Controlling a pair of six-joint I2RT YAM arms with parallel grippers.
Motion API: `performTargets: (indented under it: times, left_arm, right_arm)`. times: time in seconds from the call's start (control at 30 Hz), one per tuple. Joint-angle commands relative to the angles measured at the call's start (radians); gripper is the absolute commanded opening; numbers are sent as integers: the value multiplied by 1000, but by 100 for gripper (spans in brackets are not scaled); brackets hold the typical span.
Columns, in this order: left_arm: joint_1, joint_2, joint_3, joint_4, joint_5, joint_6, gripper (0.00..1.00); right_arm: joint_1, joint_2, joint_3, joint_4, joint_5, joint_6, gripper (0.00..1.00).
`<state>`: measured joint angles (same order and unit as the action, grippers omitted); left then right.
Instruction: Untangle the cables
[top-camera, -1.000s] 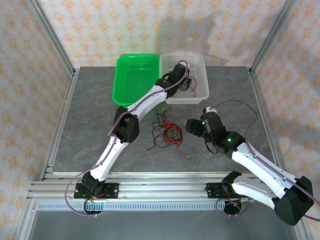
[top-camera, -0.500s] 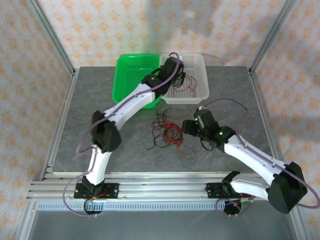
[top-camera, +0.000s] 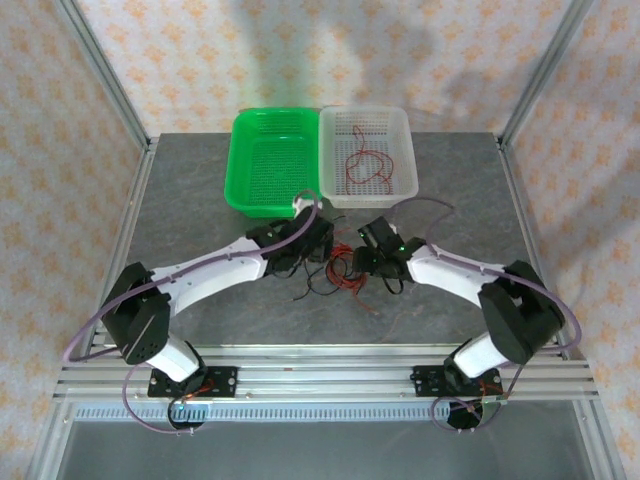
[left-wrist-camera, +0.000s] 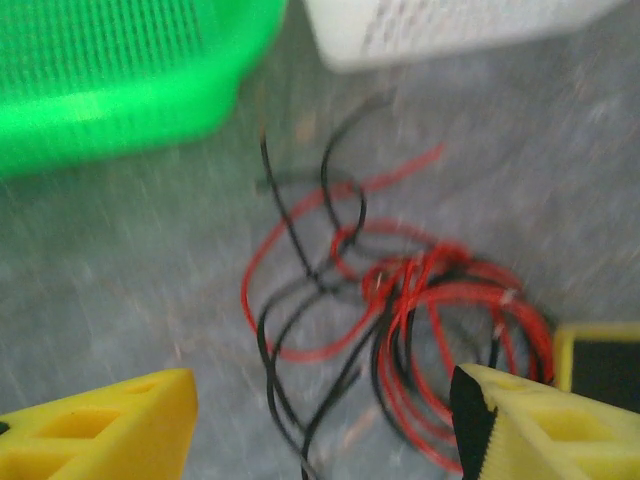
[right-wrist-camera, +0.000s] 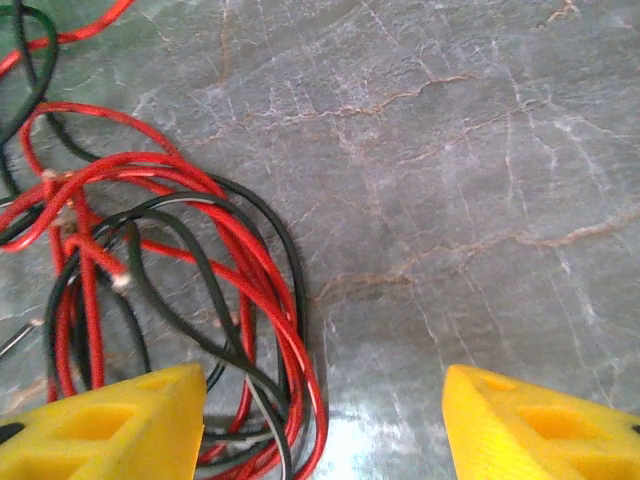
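Cables (top-camera: 340, 265) lay knotted red and black on the table (top-camera: 200, 200), with the left gripper (left-wrist-camera: 320, 410) and right gripper (right-wrist-camera: 325, 400) both spread empty over them, seemingly poised to grab, so each next needed one separate strand pinched.

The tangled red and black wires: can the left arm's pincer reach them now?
Probably yes. The left pincer hangs open right over the tangle of red and black cables, with nothing between them; the right pincer sits close beside, so they might bump.
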<state>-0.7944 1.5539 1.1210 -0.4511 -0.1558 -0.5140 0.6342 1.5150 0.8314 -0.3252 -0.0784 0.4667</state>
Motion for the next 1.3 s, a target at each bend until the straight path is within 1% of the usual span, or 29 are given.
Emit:
performTargets:
  times: [0.0, 0.17, 0.27, 0.33, 0.43, 0.6, 0.67, 0.77, 0.83, 0.97, 1.17, 1.27]
  left_arm:
    - [-13, 20, -50, 115, 84, -153, 70]
    - [-28, 83, -102, 267, 142, -237, 71]
    - [-30, 126, -103, 332, 176, -250, 73]
    - [-29, 173, -84, 336, 197, -251, 74]
    - [-33, 257, -45, 290, 162, -256, 73]
    - [-33, 386, 38, 144, 46, -262, 73]
    - [-34, 433, 70, 97, 10, -259, 73]
    - [-34, 481, 92, 31, -44, -263, 73]
    - [-33, 480, 74, -3, -91, -272, 73]
    - [-16, 418, -24, -45, -161, -291, 73]
    - [55, 243, -244, -20, -189, -331, 73]
    - [102, 181, -320, 0, -191, -336, 73]
  right_arm:
    - [4, 46, 34, 46, 30, -13, 62]
    - [4, 88, 13, 70, 47, 3, 62]
    - [4, 99, -3, 80, 59, 14, 62]
    - [4, 105, -9, 85, 69, 23, 61]
    - [4, 111, -15, 90, 76, 35, 60]
    - [5, 112, -25, 89, 94, 53, 55]
    - [5, 117, -27, 88, 109, 63, 50]
    - [5, 126, -22, 69, 155, 88, 38]
    - [4, 130, -15, 42, 202, 102, 33]
    - [-27, 115, -19, -14, 274, 123, 31]
    - [-103, 31, -81, -24, 302, 151, 30]
    - [-136, -16, -114, -28, 298, 169, 29]
